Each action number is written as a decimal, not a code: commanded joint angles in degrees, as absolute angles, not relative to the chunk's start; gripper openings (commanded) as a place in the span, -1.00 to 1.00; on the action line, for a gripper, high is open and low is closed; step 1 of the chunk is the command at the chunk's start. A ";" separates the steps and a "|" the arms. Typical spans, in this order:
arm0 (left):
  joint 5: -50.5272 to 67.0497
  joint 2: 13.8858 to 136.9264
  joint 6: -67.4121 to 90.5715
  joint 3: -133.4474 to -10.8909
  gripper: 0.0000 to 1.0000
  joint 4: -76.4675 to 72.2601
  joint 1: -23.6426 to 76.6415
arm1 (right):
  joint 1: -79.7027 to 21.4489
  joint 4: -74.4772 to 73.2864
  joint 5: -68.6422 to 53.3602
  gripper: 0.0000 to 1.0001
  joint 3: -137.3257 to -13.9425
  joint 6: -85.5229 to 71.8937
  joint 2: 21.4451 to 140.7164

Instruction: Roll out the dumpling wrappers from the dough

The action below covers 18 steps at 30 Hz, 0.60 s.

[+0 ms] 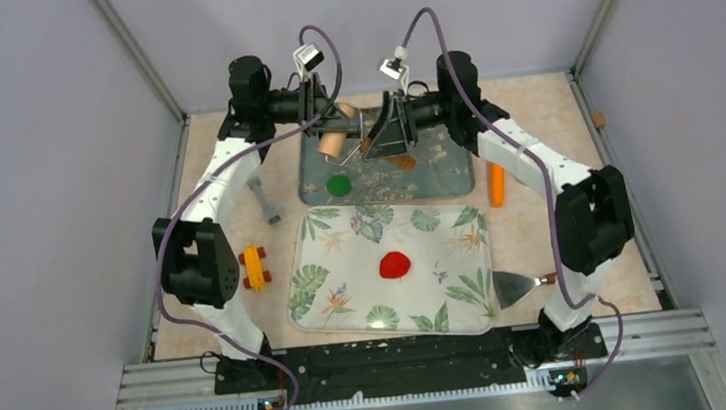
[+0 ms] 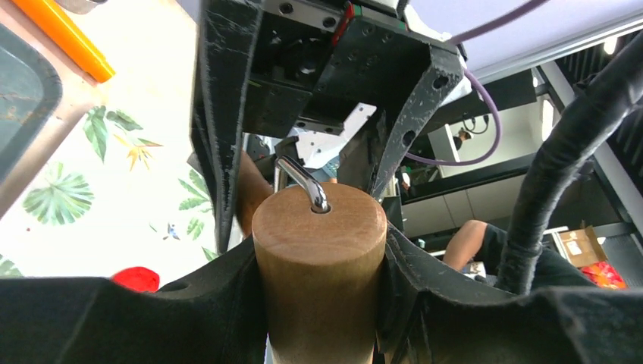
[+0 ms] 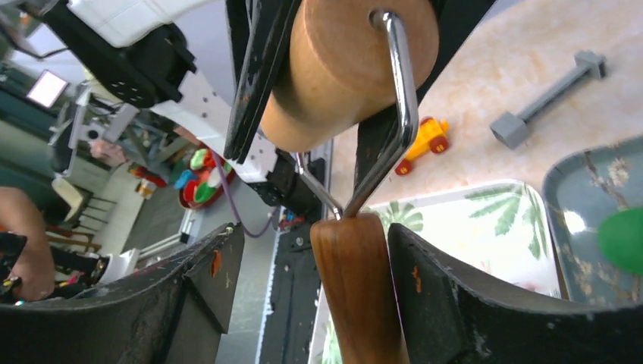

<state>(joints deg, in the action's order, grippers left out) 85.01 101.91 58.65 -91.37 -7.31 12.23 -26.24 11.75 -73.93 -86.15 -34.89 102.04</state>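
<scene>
Green dumpling wrapper (image 1: 339, 184) lies on the dark tray (image 1: 438, 186) at the far side of the surface (image 1: 542, 228), just in front of both end effectors. Red dumpling wrapper (image 1: 395, 264) lies alone near the middle of the leaf-print tray (image 1: 345, 267), closer to the arm bases. The two are well apart, on different trays.

Step in hand, as I read it: you are getting the rolling pin (image 2: 318, 250) into a working grip; no rolling yet. Your left end effector (image 2: 318, 303) is clamped on the wooden drum, one finger pressed to each side. Your right end effector (image 3: 315, 243) straddles the pin's handle (image 3: 360, 296) with jaws apart. One finger is against the handle and there is a clear gap on the other side, so no grip there yet.

Next move, my judgement: close the right until both fingers bear on the handle, then free the drum from the left and bring the pin down onto the green disc close by. If you release early, the drum may swing on its bracket.

Materials:
- Drum: pale, smooth wood, a flat-ended cylinder.
- Handle: darker, glossy, rounded wood.
- Bracket (image 3: 406, 98): bent steel wire, entering the drum's end face.
- Wrappers: flat, roundish, matte, clay-like.
- Dark tray: printed with pale branches and blossoms.
</scene>
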 commanded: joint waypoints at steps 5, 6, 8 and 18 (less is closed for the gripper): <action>68.06 103.00 20.78 -104.77 -1.00 31.93 11.23 | -27.08 -16.42 -67.93 0.23 -87.02 -13.78 96.12; 66.55 102.90 19.42 -104.58 -1.00 32.57 10.94 | -26.88 -16.57 -67.85 0.19 -86.42 -13.85 95.80; 63.92 102.20 17.91 -103.52 -1.00 33.00 10.65 | -26.49 -16.72 -67.99 0.02 -85.34 -13.86 95.32; 59.20 95.25 9.01 -93.56 -0.46 34.36 11.00 | -24.71 -26.15 -63.17 -1.00 -85.03 -7.49 93.41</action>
<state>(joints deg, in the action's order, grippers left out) 63.75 101.80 17.93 -96.86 32.38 11.68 -25.74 -20.36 -64.99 -84.05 -13.39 98.63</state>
